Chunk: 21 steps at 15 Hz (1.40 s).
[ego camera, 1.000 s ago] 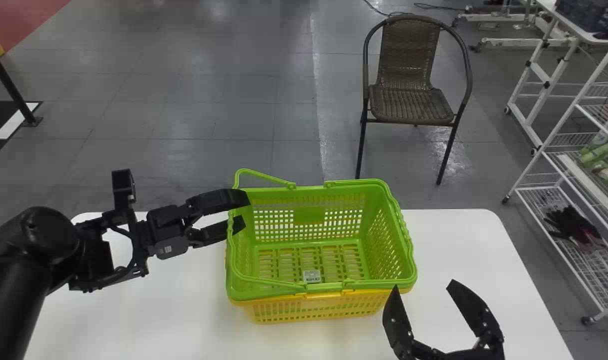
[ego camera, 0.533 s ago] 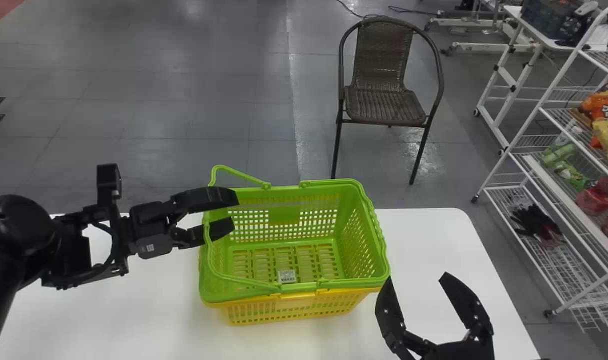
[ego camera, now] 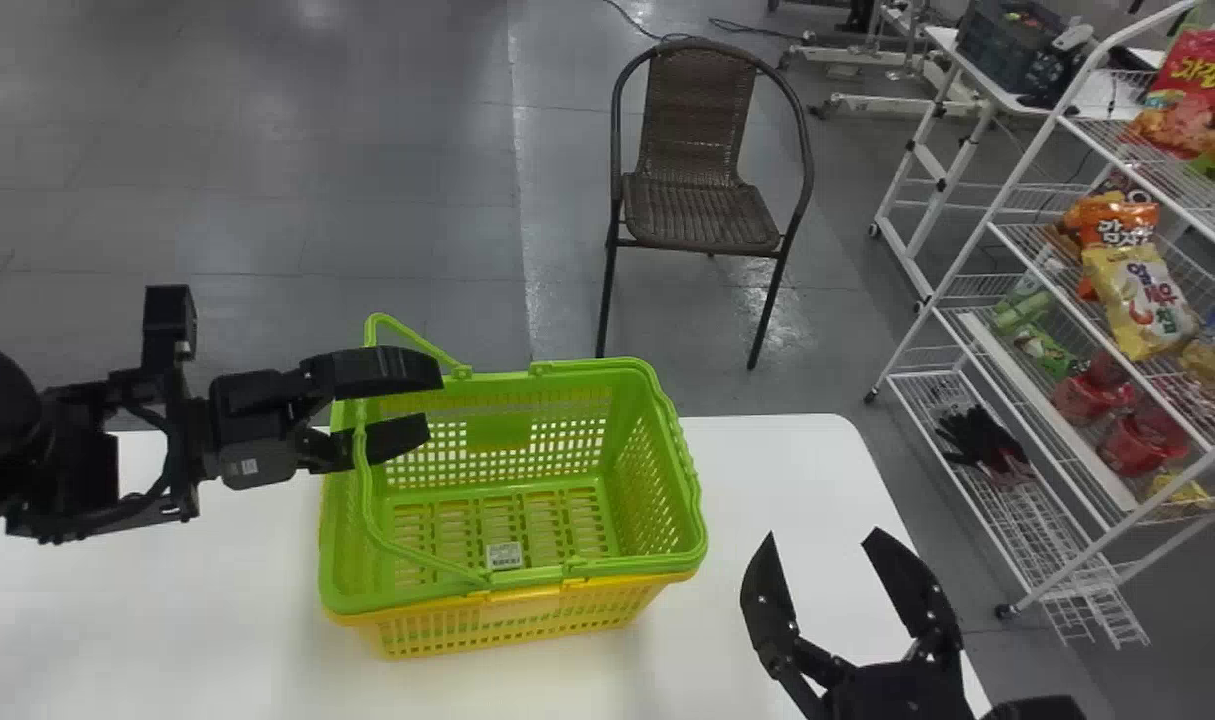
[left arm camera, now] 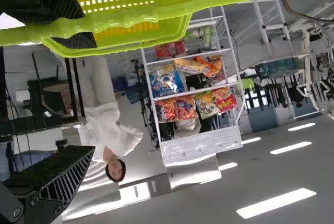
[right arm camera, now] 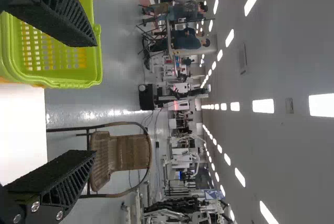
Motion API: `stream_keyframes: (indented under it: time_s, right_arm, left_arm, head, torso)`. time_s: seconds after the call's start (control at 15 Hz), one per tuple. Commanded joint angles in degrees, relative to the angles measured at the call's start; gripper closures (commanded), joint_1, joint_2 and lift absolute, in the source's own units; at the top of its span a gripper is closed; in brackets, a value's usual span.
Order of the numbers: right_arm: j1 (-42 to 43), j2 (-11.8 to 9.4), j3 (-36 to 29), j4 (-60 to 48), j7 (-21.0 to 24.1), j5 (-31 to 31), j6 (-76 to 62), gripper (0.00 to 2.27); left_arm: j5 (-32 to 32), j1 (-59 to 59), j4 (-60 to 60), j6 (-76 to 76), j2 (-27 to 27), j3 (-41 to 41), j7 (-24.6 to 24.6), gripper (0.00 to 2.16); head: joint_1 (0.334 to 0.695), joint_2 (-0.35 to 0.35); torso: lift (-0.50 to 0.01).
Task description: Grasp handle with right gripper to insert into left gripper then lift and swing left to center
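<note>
Left gripper (ego camera: pixel 435 402) spread at green basket's (ego camera: pixel 627 567) left, handle (ego camera: pixel 364 470) crossing it, presumably for catching; right gripper (ego camera: pixel 823 538) spread, basket's near right, likely readied for grasping

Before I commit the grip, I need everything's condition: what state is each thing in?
Green plastic basket: upright, nested in the yellow one.
Yellow plastic basket: upright.
Left green plastic handle: raised off the rim.
Left gripper: open, at that handle.
Right gripper: open, empty.
Brown woven chair: upright, unoccupied.
White wire rack: stocked with bright packets.
</note>
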<state>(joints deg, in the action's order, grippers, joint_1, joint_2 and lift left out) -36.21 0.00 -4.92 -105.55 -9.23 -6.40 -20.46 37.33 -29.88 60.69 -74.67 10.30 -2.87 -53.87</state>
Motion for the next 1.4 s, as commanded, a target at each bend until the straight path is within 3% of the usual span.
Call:
stream_keyframes:
  time_s: [0.0,0.13,0.27,0.4,0.6,1.0,1.33]
  right_arm:
    - [0.4,0.1,-1.7,0.3,-0.4,0.0,1.3,0.31]
    - [1.2,0.1,-3.1,0.9,-0.6,0.0,1.6,0.68]
    - [2.2,0.1,-4.6,1.1,-1.2,-0.5,4.4,1.48]
    - [3.7,0.1,-6.3,1.8,-1.2,-0.5,7.4,1.97]
    - [5.4,0.1,-8.9,2.2,-1.2,-0.2,11.1,2.25]
    - [9.3,-0.1,-10.4,5.4,-1.3,1.5,12.0,2.25]
    - [14.8,-1.8,-8.7,11.0,-1.2,5.2,13.4,2.25]
  left_arm:
    - [-0.5,-0.8,-0.7,-0.2,-0.1,0.3,0.0,0.12]
    - [-0.7,-1.6,-2.4,0.0,-0.2,0.3,-0.1,0.12]
    - [-1.5,-1.9,-2.7,0.0,-0.4,0.4,-0.2,0.12]
    - [-1.6,-2.4,-2.7,0.0,-0.5,0.4,-0.2,0.12]
    - [-1.6,-3.4,-2.7,-0.9,-0.4,1.4,-0.2,0.12]
    - [-2.6,-4.5,-2.7,-1.6,0.3,2.7,-0.4,0.12]
    - [-2.4,-4.5,-2.7,-2.3,0.1,3.1,-0.4,0.12]
  head:
    - [0.695,-0.207]
    - [0.695,-0.221]
    - [0.695,-0.238]
    - [0.695,-0.249]
    - [0.695,-0.28]
    - [0.695,-0.315]
    - [0.695,-0.306]
  torso:
    - [0.0]
    - [0.0]
    - [0.0]
    - [0.0]
    - [0.0]
    - [0.0]
    - [0.0]
